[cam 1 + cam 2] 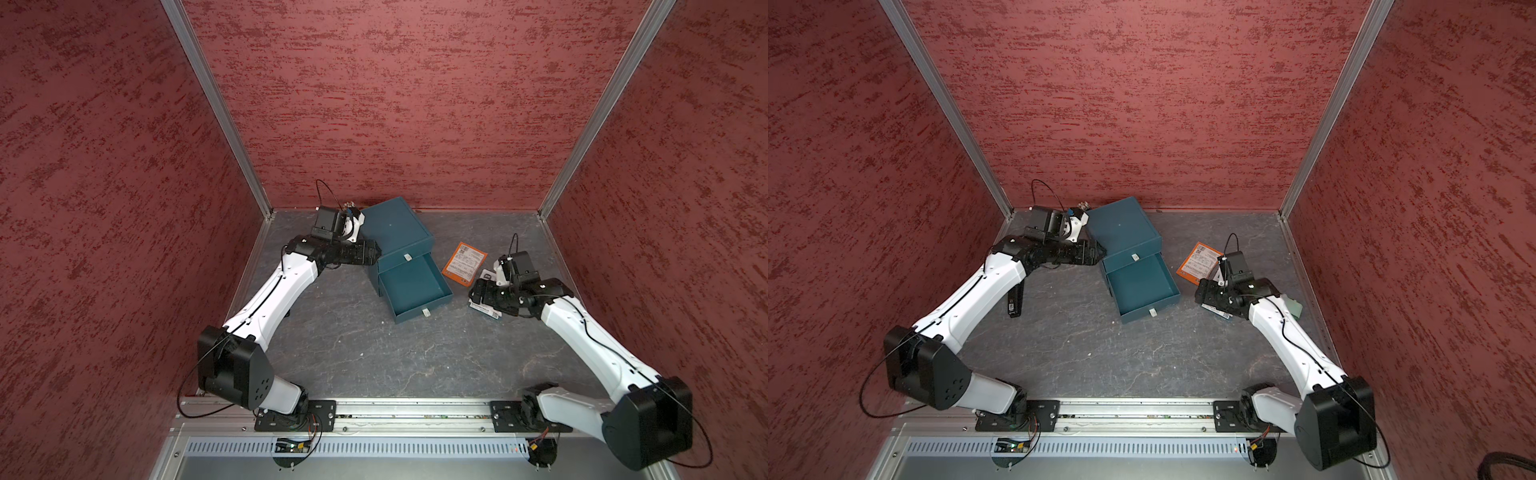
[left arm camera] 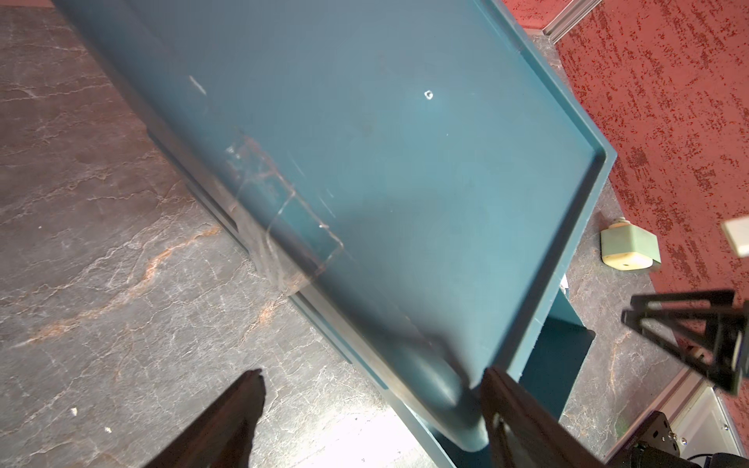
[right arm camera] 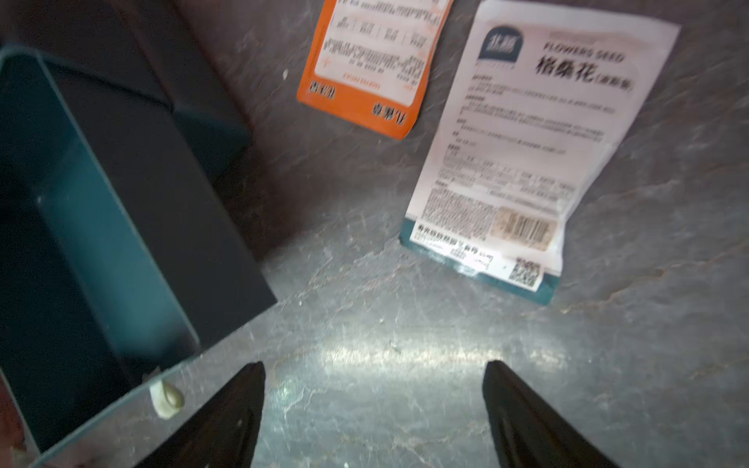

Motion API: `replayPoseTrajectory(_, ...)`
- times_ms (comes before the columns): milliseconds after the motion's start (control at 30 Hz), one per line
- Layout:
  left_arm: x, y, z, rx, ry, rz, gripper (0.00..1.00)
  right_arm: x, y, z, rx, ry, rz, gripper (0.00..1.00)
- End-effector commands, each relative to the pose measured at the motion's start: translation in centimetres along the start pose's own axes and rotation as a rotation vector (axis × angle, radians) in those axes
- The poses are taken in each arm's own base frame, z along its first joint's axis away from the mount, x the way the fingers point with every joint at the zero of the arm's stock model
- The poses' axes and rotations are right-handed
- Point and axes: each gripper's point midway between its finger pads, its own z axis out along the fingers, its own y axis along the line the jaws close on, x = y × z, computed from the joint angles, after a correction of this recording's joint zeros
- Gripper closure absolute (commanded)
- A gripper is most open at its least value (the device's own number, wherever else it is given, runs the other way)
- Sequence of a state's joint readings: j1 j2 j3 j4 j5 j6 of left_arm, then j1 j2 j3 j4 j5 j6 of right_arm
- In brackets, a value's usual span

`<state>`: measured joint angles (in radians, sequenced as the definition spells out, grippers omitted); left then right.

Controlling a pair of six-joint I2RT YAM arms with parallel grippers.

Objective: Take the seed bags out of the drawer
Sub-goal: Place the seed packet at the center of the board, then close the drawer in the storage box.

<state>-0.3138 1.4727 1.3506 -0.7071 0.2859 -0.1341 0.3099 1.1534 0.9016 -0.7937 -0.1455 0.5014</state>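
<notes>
The teal cabinet (image 1: 397, 230) stands at the back of the table, its lower drawer (image 1: 411, 286) pulled out and showing a bare floor. To its right an orange seed bag (image 1: 464, 264) (image 3: 373, 69) lies flat on the table. Beside it lies a white seed bag (image 3: 523, 154) with black text, mostly under my right arm in the top views. My right gripper (image 3: 373, 364) hangs open over bare table near that bag, between it and the drawer front (image 3: 101, 243). My left gripper (image 2: 373, 375) is open, its jaws straddling the cabinet's left front corner (image 2: 446, 389).
A pale green block (image 1: 1292, 309) (image 2: 628, 247) sits near the right wall behind my right arm. A black oblong object (image 1: 1015, 301) lies under my left forearm. Red walls close in the back and both sides. The drawer's pull tab (image 3: 166, 399) sticks out toward me.
</notes>
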Motion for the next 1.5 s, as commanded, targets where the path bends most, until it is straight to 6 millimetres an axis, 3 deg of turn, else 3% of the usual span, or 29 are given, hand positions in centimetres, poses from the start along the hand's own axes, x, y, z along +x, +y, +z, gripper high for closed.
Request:
replayPoseTrajectory(0,0.0,0.8,-0.2,-0.031,0.018,0.002,0.14,2.3,0.8,-0.2,-0.02,0.028,-0.013,0.13)
replayPoseTrajectory(133,-0.1,0.8,-0.2,-0.031,0.019,0.004,0.14,3.4,2.3,0.5,-0.061,0.016,-0.037,0.13)
replayPoseTrajectory(267,-0.1,0.8,-0.1,-0.032,0.025,0.005,0.14,3.1,3.8,1.9,-0.085,-0.026,-0.053,0.14)
replayPoseTrajectory(500,-0.1,0.8,-0.6,-0.037,0.031,0.02,0.14,1.3,6.8,3.7,-0.133,-0.134,-0.081,0.14)
replayPoseTrajectory(833,0.4,0.7,-0.5,-0.028,0.049,0.025,0.14,-1.9,10.1,3.7,-0.166,-0.236,-0.121,0.15)
replayPoseTrajectory(967,0.4,0.7,-0.4,-0.026,0.052,0.028,0.14,-2.4,11.3,3.5,-0.196,-0.242,-0.136,0.15)
replayPoseTrajectory(1100,0.4,0.6,-0.3,-0.021,0.058,0.033,0.14,-0.8,11.6,3.9,-0.231,-0.213,-0.165,0.16)
replayPoseTrajectory(1333,0.1,0.4,-0.3,-0.013,0.059,0.044,0.14,3.8,11.0,4.5,-0.257,-0.181,-0.275,0.18)
replayPoseTrajectory(1467,0.1,0.4,-0.3,-0.012,0.063,0.048,0.14,4.9,11.1,4.5,-0.286,-0.209,-0.342,0.18)
